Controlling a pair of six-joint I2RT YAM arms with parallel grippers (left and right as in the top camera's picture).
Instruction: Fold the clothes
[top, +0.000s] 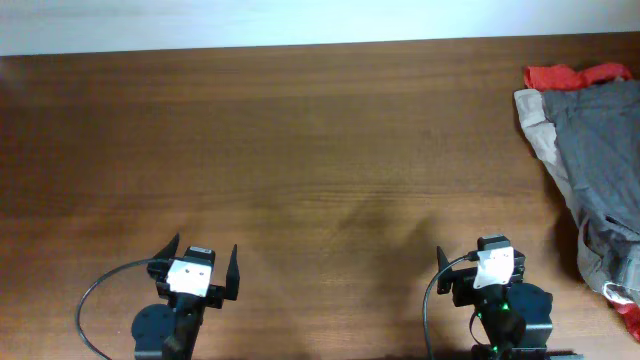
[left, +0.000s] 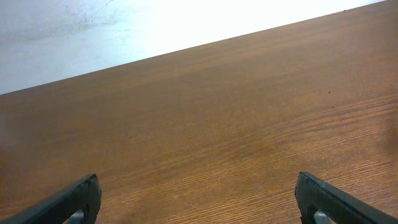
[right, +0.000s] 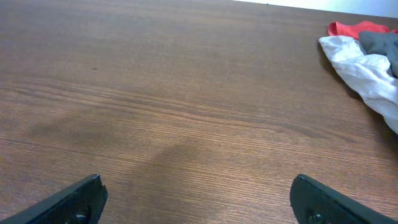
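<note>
Brown table (top: 300, 130); left fingers (left: 71, 202) and right fingers (right: 74, 200) wide apart, empty.

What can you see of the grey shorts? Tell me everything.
The shorts look like soft grey-olive cotton, unfolded and rumpled into a heap at the table's right edge, partly cut off by the frame. No legs or waistband can be made out. They lie on a beige garment, with a red cloth at their far end.
</note>
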